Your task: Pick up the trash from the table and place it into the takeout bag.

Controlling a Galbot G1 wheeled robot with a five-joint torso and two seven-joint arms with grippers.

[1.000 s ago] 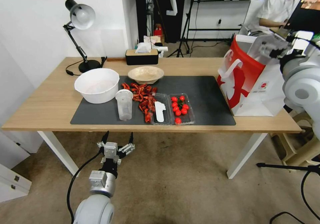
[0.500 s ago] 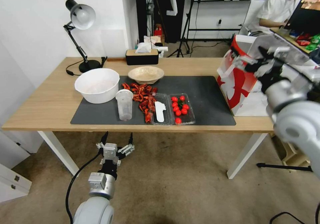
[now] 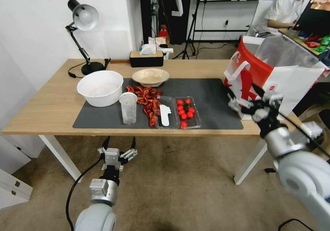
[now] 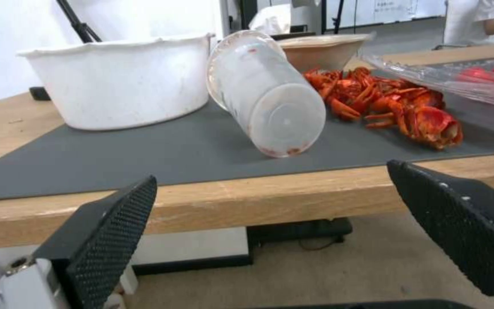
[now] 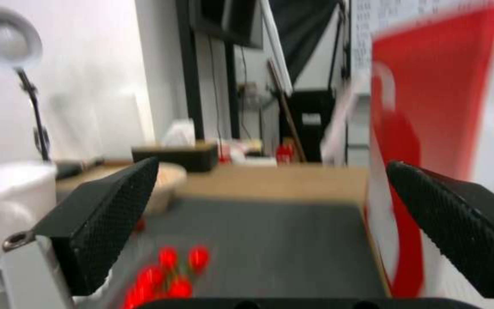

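A clear plastic cup point(image 3: 128, 107) point(image 4: 270, 94) lies on its side on the grey mat point(image 3: 213, 97) near the table's point(image 3: 44, 111) front edge. A shallow beige bowl point(image 3: 150, 76) point(image 4: 321, 49) point(image 5: 164, 180) sits at the mat's back. The white and red takeout bag point(image 3: 268, 76) point(image 5: 430, 150) stands open at the table's right end. My right gripper point(image 3: 244, 93) point(image 5: 270, 206) hangs open and empty by the bag's front left corner, over the mat's right edge. My left gripper point(image 3: 119, 140) point(image 4: 275, 206) is open and empty below the front edge, facing the cup.
A large white bowl point(image 3: 100, 87) point(image 4: 121, 81) sits left of the cup. Red crayfish shells point(image 3: 146, 99) point(image 4: 390, 103) lie beside a clear tray of cherry tomatoes point(image 3: 185, 111) point(image 5: 167, 274). A desk lamp point(image 3: 82, 18) and tissue box point(image 3: 146, 57) stand at the back.
My right arm has come down from above the bag's opening to the bag's front left corner near the table edge. The left arm has stayed put.
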